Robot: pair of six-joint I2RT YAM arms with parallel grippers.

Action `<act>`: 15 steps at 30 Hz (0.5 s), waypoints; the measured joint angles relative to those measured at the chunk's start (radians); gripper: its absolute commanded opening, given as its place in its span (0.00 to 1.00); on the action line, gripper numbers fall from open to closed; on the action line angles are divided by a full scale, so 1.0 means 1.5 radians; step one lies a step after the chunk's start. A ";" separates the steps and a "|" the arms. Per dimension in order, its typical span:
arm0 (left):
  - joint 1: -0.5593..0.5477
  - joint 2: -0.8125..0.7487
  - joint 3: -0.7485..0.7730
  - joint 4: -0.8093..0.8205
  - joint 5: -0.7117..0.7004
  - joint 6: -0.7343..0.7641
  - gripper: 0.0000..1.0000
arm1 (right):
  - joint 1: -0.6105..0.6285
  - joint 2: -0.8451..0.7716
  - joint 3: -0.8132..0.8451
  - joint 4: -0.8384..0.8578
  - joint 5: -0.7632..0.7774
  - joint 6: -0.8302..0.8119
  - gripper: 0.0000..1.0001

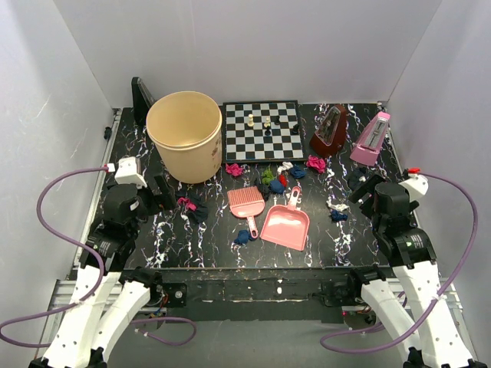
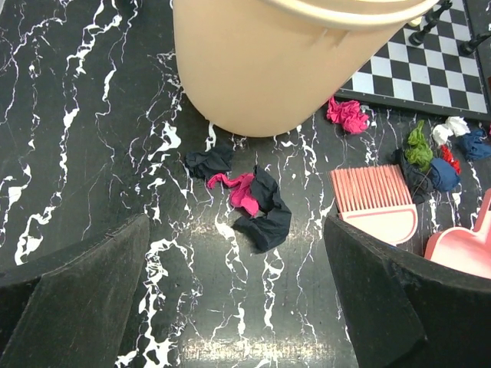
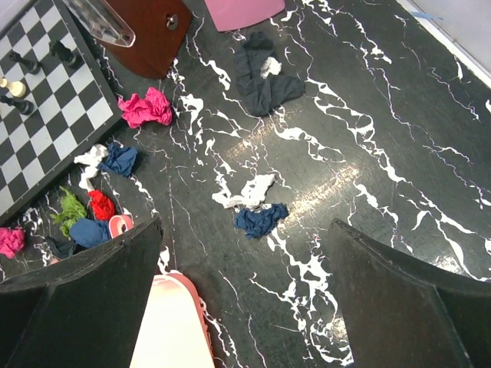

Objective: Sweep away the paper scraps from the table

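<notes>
**Counter** (image 1: 337, 245): black with white veins, and it carries everything. The left tool (image 1: 163, 193) sits high near its left edge, the right tool (image 1: 362, 188) high near its right edge.

**Bucket** (image 1: 184, 134): cream, upright, straight ahead of the left tool and near it.

**Chessboard** (image 1: 261, 132): lies flat at the far side, ahead of and inward from both tools, just beside the bucket.

**Tools:** both stand wide, with nothing held between the fingers.

**Dustpan** (image 1: 285, 224): pink, flat, between the two tools and nearer the right one. Its handle points toward the chessboard.

**Brush** (image 1: 247, 205): pink, just beside the dustpan on the left tool's side.

**Metronomes:** brown metronome (image 1: 330, 132) and pink metronome (image 1: 370, 139), both upright, far ahead of the right tool.

**Paper scraps** (image 2: 249, 195): scattered on the counter, none gripped.
- A black-and-magenta clump lies ahead of the left tool, in line with its gap and short of the bucket.
- A white and a dark blue wad (image 3: 257, 207), touching, lie ahead of the right tool in line with its gap.
- A black scrap with a white bit (image 3: 265, 77) lies farther ahead, near the pink metronome.
- A green, red, blue and white cluster (image 1: 280, 178) sits at the chessboard's near edge, inward from the right tool.
- One magenta wad (image 1: 234, 169) lies by the board's near left corner, and another (image 1: 315, 162) lies beside the brown metronome.
- One blue wad (image 1: 242, 238) lies at the brush handle's end.

**Chess pieces** (image 1: 267, 123): a few, dark and light, upright on the board.
</notes>
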 measured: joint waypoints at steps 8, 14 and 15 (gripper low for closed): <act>0.000 0.004 -0.004 -0.002 0.007 0.001 0.98 | -0.001 0.008 -0.022 0.036 -0.052 -0.049 0.85; 0.000 0.014 -0.004 -0.002 0.026 0.005 0.98 | 0.021 0.080 -0.025 0.100 -0.266 -0.122 0.77; 0.000 0.016 -0.004 -0.002 0.029 0.006 0.98 | 0.044 0.107 -0.025 0.111 -0.277 -0.124 0.78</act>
